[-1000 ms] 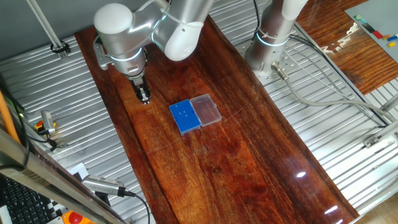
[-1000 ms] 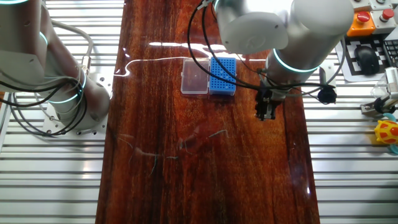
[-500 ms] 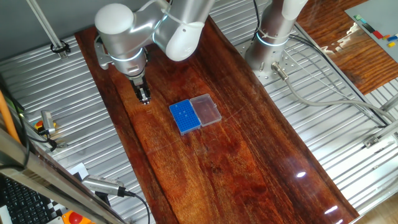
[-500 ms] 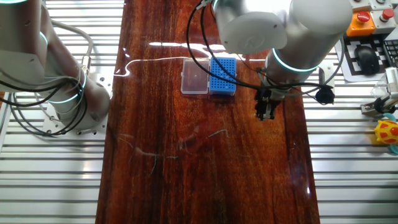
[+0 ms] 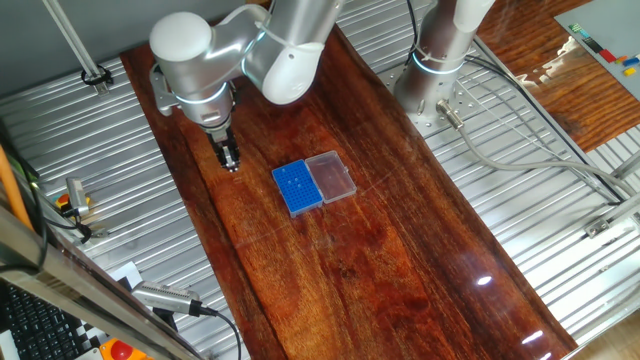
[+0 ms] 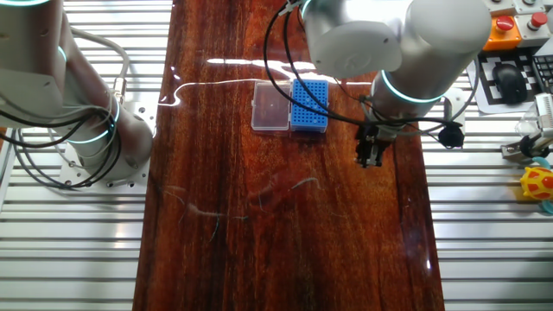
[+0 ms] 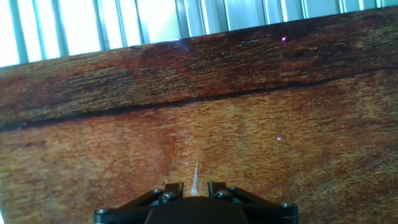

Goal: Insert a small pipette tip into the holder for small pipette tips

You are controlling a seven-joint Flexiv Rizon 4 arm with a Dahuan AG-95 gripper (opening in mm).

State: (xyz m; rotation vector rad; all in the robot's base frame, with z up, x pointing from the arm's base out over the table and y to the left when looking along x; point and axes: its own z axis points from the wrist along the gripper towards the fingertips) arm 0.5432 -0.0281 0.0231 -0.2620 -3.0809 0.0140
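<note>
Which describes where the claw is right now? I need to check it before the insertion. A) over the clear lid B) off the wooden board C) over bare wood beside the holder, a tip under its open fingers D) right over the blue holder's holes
C: the claw hangs over bare wood apart from the blue holder, and the hand view shows a pale pipette tip under its open fingers.

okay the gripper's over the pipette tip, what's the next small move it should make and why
Probably lower over the tip and close the fingers on it. The gripper hangs over bare wood beside the holder, not above it, and in the hand view the small pipette tip lies under the open fingers on plain table with no holes in sight. It needs to pick up the tip before going to the hole grid.
</note>
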